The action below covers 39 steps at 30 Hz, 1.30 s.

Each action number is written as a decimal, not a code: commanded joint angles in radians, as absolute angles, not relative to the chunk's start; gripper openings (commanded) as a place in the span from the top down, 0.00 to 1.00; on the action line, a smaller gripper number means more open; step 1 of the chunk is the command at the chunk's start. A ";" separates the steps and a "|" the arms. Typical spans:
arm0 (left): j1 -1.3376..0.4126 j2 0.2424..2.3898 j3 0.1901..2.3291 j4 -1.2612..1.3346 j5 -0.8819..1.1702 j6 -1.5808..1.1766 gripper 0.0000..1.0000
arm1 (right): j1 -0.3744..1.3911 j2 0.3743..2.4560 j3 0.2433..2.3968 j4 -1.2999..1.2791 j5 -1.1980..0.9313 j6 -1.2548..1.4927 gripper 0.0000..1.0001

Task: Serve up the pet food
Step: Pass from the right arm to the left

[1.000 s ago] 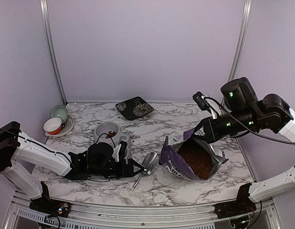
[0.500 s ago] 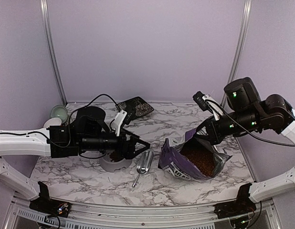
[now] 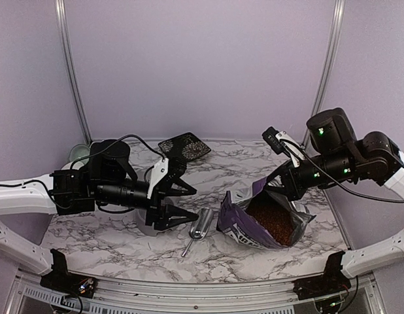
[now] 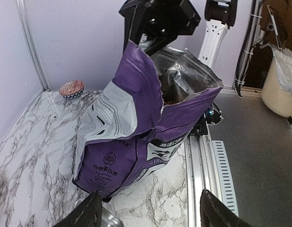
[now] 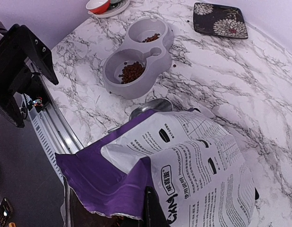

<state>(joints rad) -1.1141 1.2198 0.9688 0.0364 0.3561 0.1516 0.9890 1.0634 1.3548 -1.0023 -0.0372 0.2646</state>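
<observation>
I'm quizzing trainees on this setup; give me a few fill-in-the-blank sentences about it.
The right gripper grips the ___-and-white bag.
The left gripper is ___, holding nothing.
In the double bowl, pet food lies in ___ compartments.
Missing: purple; open; both.

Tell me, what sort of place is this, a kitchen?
Probably a robot test booth, not a home: plain lilac walls on metal posts, a marble-look table, and a pet food bag and grey double bowl as props.
</observation>
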 commanded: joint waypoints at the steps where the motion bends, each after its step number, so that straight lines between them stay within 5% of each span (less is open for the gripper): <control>1: -1.118 1.219 0.986 0.096 0.462 0.355 0.31 | 0.991 1.025 1.373 -0.802 -0.078 0.263 1.00; 39: -1.183 1.582 1.183 0.321 0.507 0.588 0.69 | 0.992 1.034 1.370 -0.806 -0.098 0.285 1.00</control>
